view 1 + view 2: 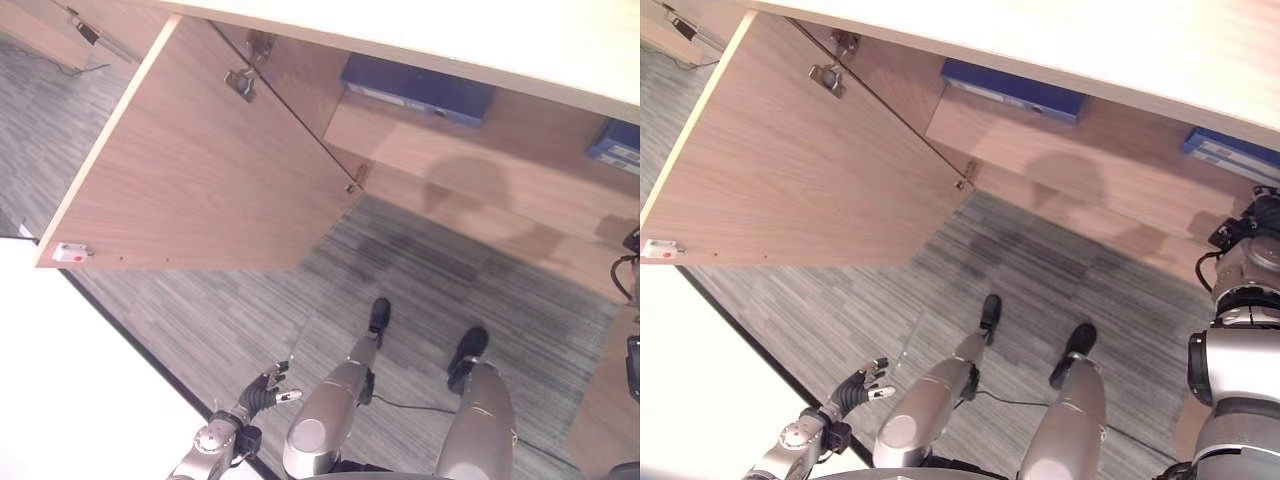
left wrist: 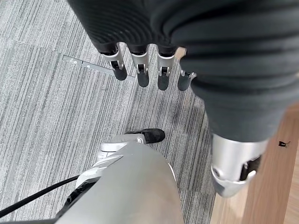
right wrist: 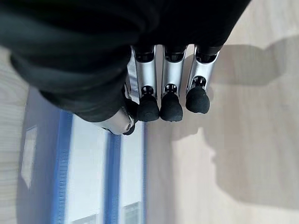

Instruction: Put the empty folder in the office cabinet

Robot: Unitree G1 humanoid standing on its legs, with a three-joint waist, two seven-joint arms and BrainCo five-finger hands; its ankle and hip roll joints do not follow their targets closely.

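We see the office cabinet (image 1: 470,160) standing open, its door (image 1: 190,160) swung wide to our left over the grey carpet (image 1: 200,310). One blue folder (image 1: 418,88) lies on the shelf inside, and a second blue folder (image 1: 1230,150) lies further right, just beside our right hand (image 3: 163,93), whose fingers are nearly closed and hold nothing. Our left hand (image 1: 262,392) hovers low over the carpet, relaxed and empty.
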